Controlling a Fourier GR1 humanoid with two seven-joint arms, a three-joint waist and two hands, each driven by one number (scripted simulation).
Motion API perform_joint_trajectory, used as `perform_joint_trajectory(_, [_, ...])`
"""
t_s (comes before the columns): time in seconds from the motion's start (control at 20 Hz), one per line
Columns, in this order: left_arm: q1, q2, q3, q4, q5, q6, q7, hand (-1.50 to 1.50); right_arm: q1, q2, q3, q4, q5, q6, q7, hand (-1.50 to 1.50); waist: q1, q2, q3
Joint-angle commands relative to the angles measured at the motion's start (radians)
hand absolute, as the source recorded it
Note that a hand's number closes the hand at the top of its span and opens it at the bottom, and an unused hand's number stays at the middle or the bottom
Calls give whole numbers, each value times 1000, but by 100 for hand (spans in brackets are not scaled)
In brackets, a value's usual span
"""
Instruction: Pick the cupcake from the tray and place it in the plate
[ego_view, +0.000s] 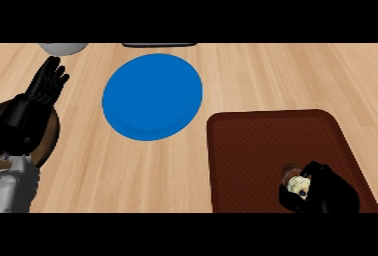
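Fingers (295, 200) of right hand (328, 192) curled round cupcake (299, 184), at near-right part of brown tray (251, 150). Judged next: lift straight clear of tray rim, then carry left and away to blue plate (153, 97). Path looks unobstructed. Left hand (40, 95) rests left of plate, fingers straight, over a dark round object (50, 142). White bowl (63, 48) beyond it.

No text, label, brand, number or sign can be read on anything here.
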Motion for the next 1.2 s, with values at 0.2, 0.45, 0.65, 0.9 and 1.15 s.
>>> perform_joint_trajectory(0.2, [-21,-22,-35,-18,-24,11,31,0,96,192,381,-341,383,129,244,150,23,11,11])
perform_joint_trajectory(0.45, [-52,-23,-25,21,-9,-6,17,0,-144,200,540,-297,419,73,291,150,43,19,12])
perform_joint_trajectory(0.65, [-20,-43,-39,-11,-15,-1,1,0,-304,201,594,-323,362,75,374,150,57,18,12])
perform_joint_trajectory(0.9, [-63,-32,-28,38,-18,-13,-20,0,-538,200,499,-221,203,88,407,150,63,23,11])
perform_joint_trajectory(1.15, [-58,-46,-54,10,-23,-13,9,0,-699,201,379,31,75,-55,381,150,89,29,12])
